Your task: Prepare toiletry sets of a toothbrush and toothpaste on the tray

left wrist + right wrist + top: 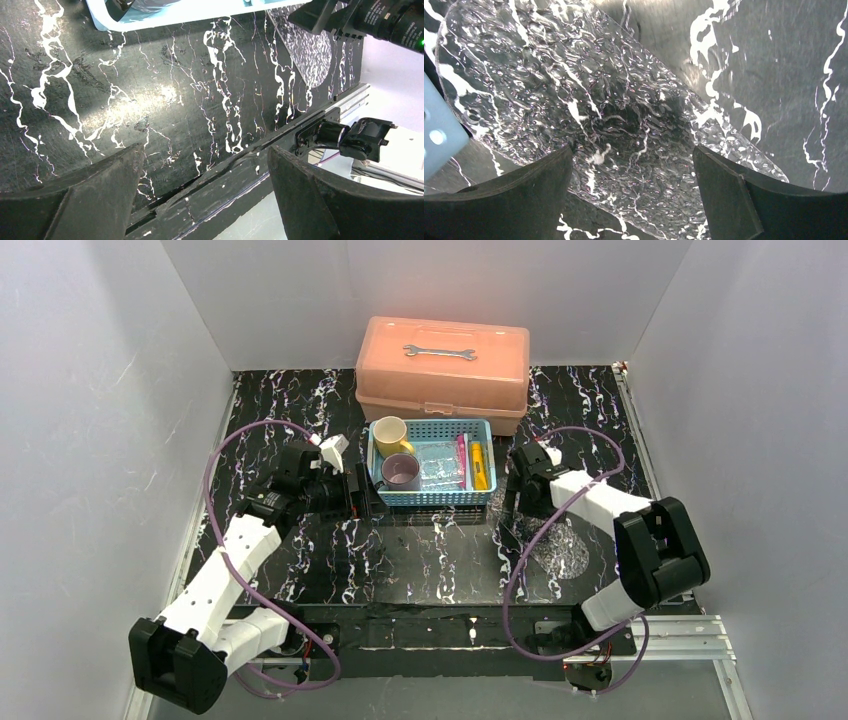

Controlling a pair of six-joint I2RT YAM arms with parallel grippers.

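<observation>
Left gripper (pixel 366 493) and right gripper (pixel 508 520), jaws released and empty, flank the blue mesh basket (pixel 432 498); at its right end magenta tube (pixel 462 460) and yellow tube (pixel 480 466) lie parallel, long axes near-to-far.

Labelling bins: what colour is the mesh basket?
The basket is light blue, clearest in the top view.

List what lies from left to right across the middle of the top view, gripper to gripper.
left gripper → purple mug → magenta tube → yellow tube → right gripper. The yellow mug overlaps the purple one sideways, so it is left out.
</observation>
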